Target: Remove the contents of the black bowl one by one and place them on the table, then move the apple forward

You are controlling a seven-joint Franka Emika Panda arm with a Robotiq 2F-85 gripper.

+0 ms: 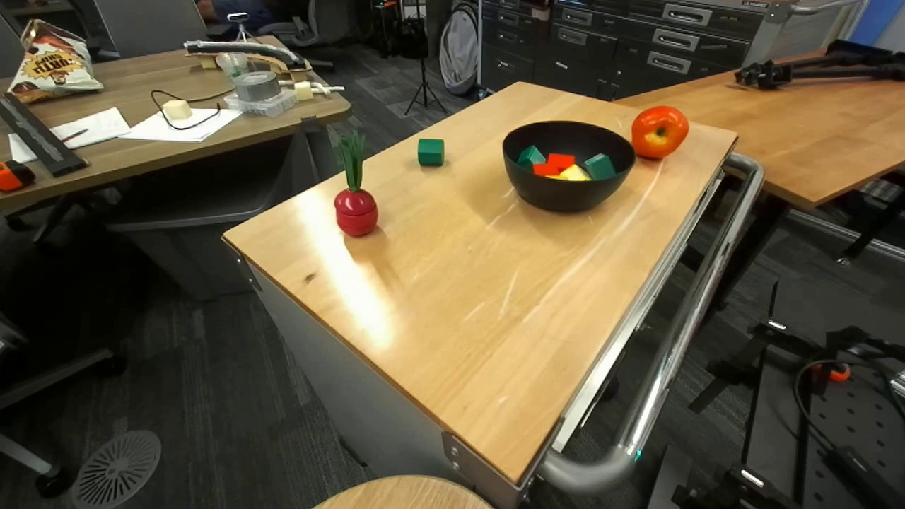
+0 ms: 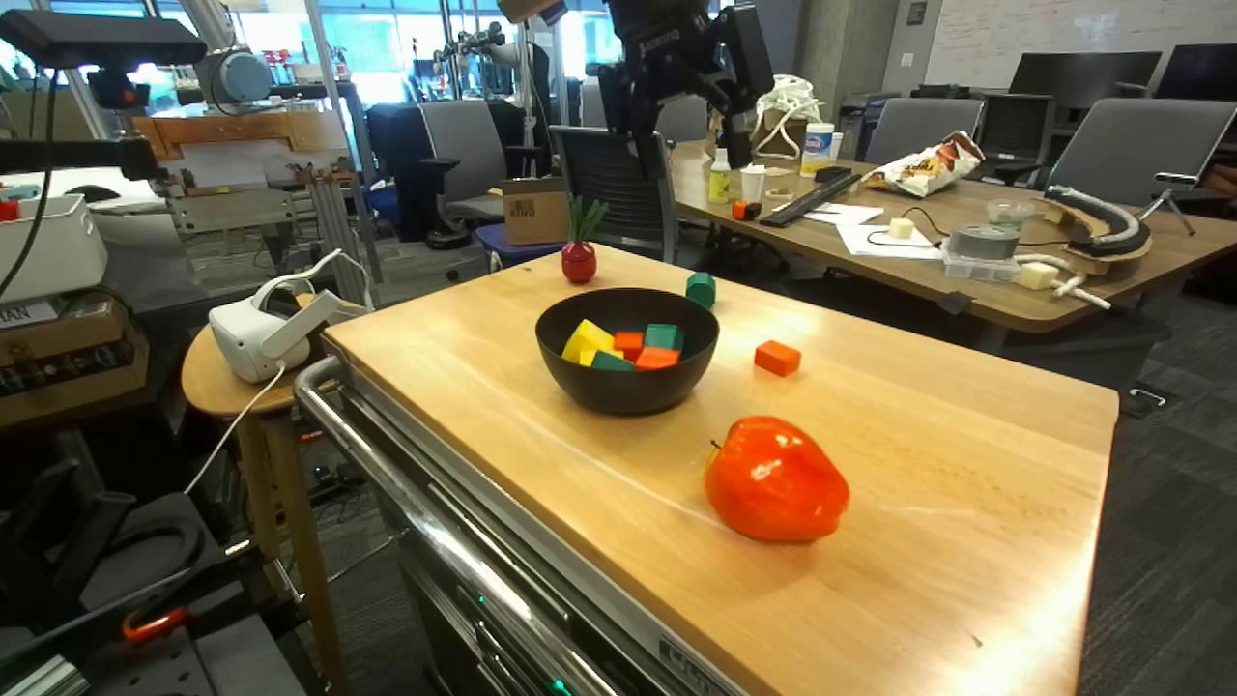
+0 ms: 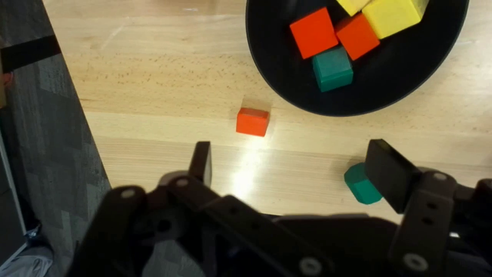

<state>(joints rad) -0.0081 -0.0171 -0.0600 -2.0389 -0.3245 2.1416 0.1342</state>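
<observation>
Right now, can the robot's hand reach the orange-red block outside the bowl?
Probably yes: the hand is open and empty, and the orange-red block sits apart from the black bowl, uncovered.

The gripper (image 2: pixel 692 145) is black. At twelve o'clock in an exterior view, small pale lettering (image 2: pixel 664 41) crosses its dark housing (image 2: pixel 657 14), and the fingers (image 2: pixel 744 58) are angular and jointed. In the wrist view their links (image 3: pixel 250 223) look brown-black, with round grey screw heads (image 3: pixel 128 193) at eight o'clock and larger ones at four and five. Small dark holes (image 3: pixel 432 206) mark the flat bar (image 3: pixel 423 236) at four o'clock. The eight o'clock pad (image 3: pixel 199 161) is a dark block with a paler grey inner face (image 3: pixel 209 171); the four o'clock pad (image 3: pixel 390 177) is a plain dark slab.
</observation>
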